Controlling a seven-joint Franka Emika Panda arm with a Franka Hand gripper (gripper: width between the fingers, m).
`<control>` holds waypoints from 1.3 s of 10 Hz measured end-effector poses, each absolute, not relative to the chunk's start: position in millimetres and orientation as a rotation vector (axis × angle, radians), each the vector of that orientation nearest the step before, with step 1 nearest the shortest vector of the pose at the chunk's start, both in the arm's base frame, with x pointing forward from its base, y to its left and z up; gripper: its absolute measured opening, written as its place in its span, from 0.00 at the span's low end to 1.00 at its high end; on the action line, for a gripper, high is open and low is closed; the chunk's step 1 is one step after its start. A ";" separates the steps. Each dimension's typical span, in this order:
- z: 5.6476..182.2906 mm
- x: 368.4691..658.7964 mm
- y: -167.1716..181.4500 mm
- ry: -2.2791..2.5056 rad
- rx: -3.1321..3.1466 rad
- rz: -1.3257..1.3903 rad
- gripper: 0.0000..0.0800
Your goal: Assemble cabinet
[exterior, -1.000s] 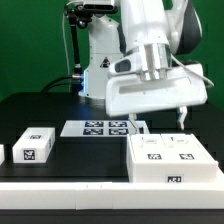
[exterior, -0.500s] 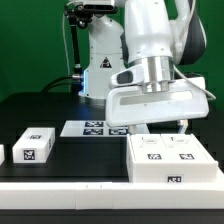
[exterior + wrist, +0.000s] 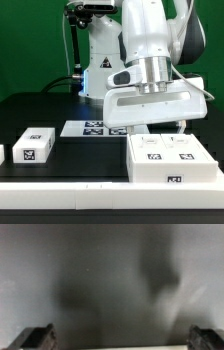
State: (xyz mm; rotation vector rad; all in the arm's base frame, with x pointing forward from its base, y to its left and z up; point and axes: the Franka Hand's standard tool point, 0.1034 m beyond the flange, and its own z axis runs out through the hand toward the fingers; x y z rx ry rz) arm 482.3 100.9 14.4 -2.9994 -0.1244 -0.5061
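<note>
The cabinet's big white box (image 3: 170, 160) lies at the front on the exterior view's right, with two tags on top and one on its front face. My gripper (image 3: 158, 127) is lowered just behind the box's far edge, its wide white hand tilted. In the wrist view the gripper (image 3: 120, 337) is open, with the dark fingertips (image 3: 38, 337) far apart. A blurred grey-white surface (image 3: 115, 286) fills the space between them, very near. Nothing is held. A smaller white tagged panel (image 3: 35, 145) lies at the front on the exterior view's left.
The marker board (image 3: 95, 128) lies flat on the black table behind the parts. Another white tagged piece (image 3: 2, 153) is cut off at the exterior view's left edge. The arm's base (image 3: 95, 60) stands at the back.
The hand has stayed tilted and sunk a little toward the box's far edge. The parts have not moved.
</note>
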 end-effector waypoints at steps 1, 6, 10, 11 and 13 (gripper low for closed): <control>16.4 486.7 100.0 -0.088 -3.000 -0.518 0.81; 12.9 495.6 94.2 -0.047 -2.998 -0.538 0.81; 12.8 494.5 98.1 -0.058 -2.996 -0.536 0.56; 12.7 494.5 98.1 -0.058 -2.996 -0.536 0.33; 12.2 493.2 97.2 -0.053 -2.997 -0.533 0.24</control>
